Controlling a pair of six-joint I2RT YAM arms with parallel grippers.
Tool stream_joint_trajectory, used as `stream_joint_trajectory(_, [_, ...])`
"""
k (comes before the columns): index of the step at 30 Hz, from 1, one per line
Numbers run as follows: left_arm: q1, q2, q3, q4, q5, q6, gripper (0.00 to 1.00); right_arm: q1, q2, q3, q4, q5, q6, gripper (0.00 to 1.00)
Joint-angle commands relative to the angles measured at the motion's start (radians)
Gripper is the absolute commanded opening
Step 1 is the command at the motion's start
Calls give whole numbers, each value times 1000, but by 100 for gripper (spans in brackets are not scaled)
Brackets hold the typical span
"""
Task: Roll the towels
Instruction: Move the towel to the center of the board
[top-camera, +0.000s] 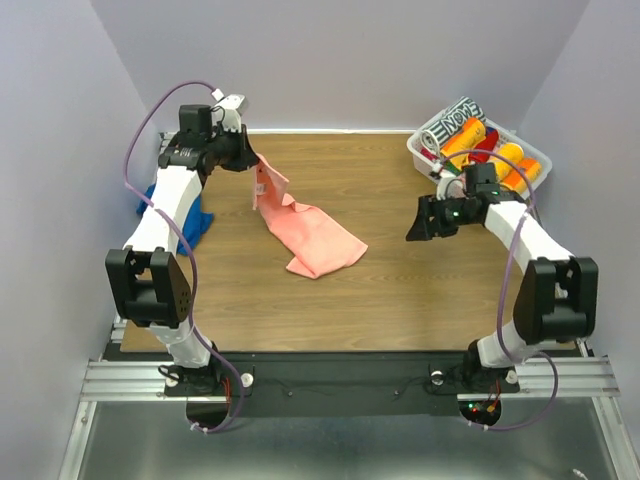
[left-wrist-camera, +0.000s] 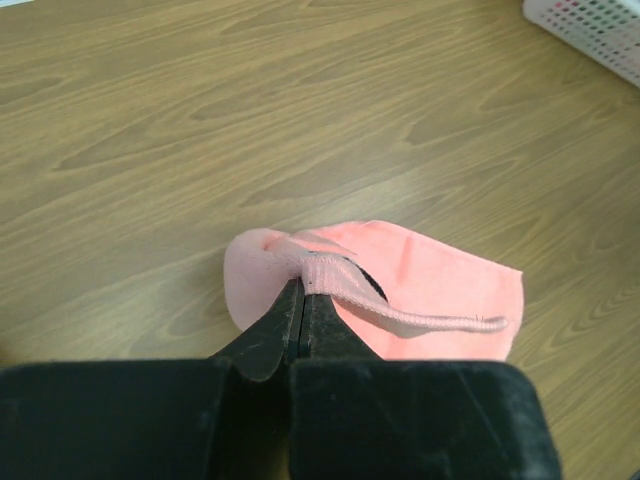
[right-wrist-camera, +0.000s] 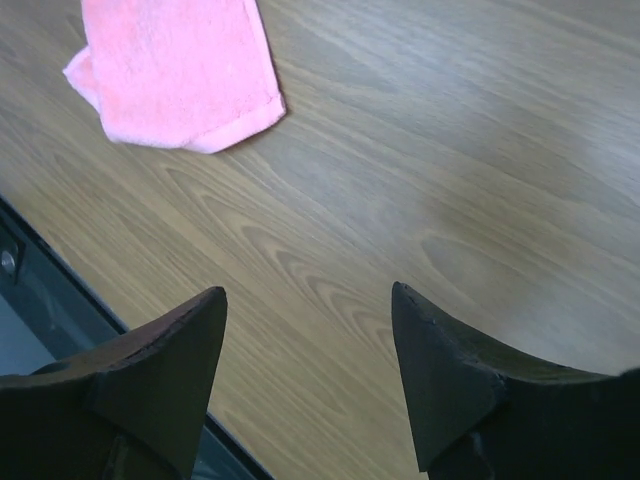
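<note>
A salmon pink towel (top-camera: 318, 240) lies crumpled on the wooden table, one corner lifted at the back left. My left gripper (top-camera: 256, 165) is shut on that corner; in the left wrist view the hem (left-wrist-camera: 335, 275) sits pinched at my fingertips, the rest of the pink towel (left-wrist-camera: 430, 290) hanging below. A blue towel (top-camera: 197, 218) shows at the table's left edge, mostly hidden behind my left arm. My right gripper (top-camera: 418, 226) hovers open over bare table to the right of the pink towel (right-wrist-camera: 175, 75), nothing between its fingers (right-wrist-camera: 440, 350).
A white basket (top-camera: 428, 150) at the back right holds orange, red and black-and-white patterned rolls. Its corner (left-wrist-camera: 590, 25) shows in the left wrist view. The table's near edge (right-wrist-camera: 60, 270) runs under my right gripper's left finger.
</note>
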Motion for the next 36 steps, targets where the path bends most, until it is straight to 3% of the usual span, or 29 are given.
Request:
stream_joint_trajectory(1, [9,-11,6,32,-50,64,0,69,68,15,105,-1,14,71])
stream_joint_trajectory(10, [50,60,58,-26,-20,76,0,262,252,135,151,146,28,70])
stream_joint_trajectory(16, [30,63,74,-70,161,99,0,270,266,362,163,70,89,93])
stream_joint_trajectory(18, [-8,66,89,-86,175,93,0,276,278,472,168,25,125,100])
stream_joint_trajectory(20, [-54,71,97,-95,218,93,0,291,296,570,165,-2,154,100])
stream_joint_trajectory(25, [-195,156,224,-193,272,150,0,291,237,609,162,74,157,100])
stream_joint_trajectory(28, [-300,209,326,-222,278,187,0,233,130,520,163,122,157,100])
stream_joint_trajectory(31, [-390,317,438,-225,272,184,0,71,24,424,163,65,192,100])
stream_joint_trajectory(32, [-412,344,504,-228,267,178,0,-25,-5,402,162,35,180,100])
stream_joint_trajectory(36, [-559,526,693,-285,227,168,1,-129,-122,312,98,77,47,100])
